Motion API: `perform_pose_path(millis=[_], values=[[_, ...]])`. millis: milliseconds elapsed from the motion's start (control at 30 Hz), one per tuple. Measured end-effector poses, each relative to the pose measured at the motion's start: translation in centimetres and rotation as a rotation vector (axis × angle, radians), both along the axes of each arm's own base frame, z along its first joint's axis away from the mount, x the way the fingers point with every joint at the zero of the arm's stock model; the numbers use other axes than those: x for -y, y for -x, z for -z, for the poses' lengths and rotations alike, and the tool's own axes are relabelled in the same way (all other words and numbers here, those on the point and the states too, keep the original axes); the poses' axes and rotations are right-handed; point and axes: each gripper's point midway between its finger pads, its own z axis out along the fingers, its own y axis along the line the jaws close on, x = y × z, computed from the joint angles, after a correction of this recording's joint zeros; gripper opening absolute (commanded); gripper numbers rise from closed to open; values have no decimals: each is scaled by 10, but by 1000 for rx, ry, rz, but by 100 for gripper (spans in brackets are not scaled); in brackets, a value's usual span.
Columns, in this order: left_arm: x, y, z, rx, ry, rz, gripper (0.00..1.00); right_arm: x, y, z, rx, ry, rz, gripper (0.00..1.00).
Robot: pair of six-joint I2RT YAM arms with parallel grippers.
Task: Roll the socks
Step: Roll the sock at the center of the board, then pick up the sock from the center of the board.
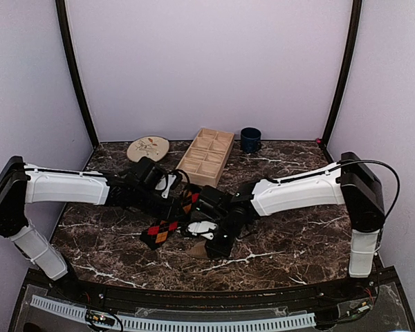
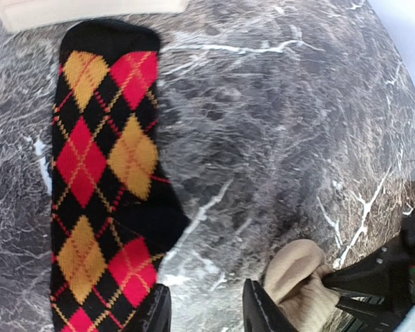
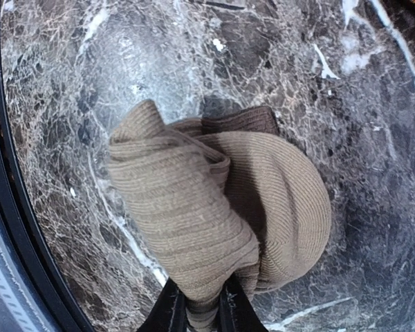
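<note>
A black argyle sock (image 1: pixel 162 232) with red and orange diamonds lies flat on the marble table, shown lengthwise in the left wrist view (image 2: pixel 104 180). My left gripper (image 1: pixel 187 202) hovers over its middle, open and empty (image 2: pixel 204 315), one finger over the sock's edge. A tan ribbed sock (image 3: pixel 207 200) is bunched and partly rolled just right of the argyle sock (image 1: pixel 200 249). It also shows in the left wrist view (image 2: pixel 297 283). My right gripper (image 3: pixel 199 308) is shut on the tan sock's folded edge, low over the table (image 1: pixel 218 238).
A wooden compartment tray (image 1: pixel 206 155) stands behind the socks, its edge in the left wrist view (image 2: pixel 90 10). A round wooden disc (image 1: pixel 148 148) lies at the back left and a dark blue mug (image 1: pixel 250 140) at the back centre. The table's front rim (image 3: pixel 14 228) runs close to the tan sock.
</note>
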Motion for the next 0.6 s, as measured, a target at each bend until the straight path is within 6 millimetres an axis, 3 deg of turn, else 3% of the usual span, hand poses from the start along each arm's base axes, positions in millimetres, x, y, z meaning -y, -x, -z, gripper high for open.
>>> perform_pose_path(millis=[267,600], values=[[21,27,-6,118,-4,63,37,-6,10,8,-179,41,8,14],[0,55,-25,235,43,33,36,-8,20,5,-324,26,37,14]])
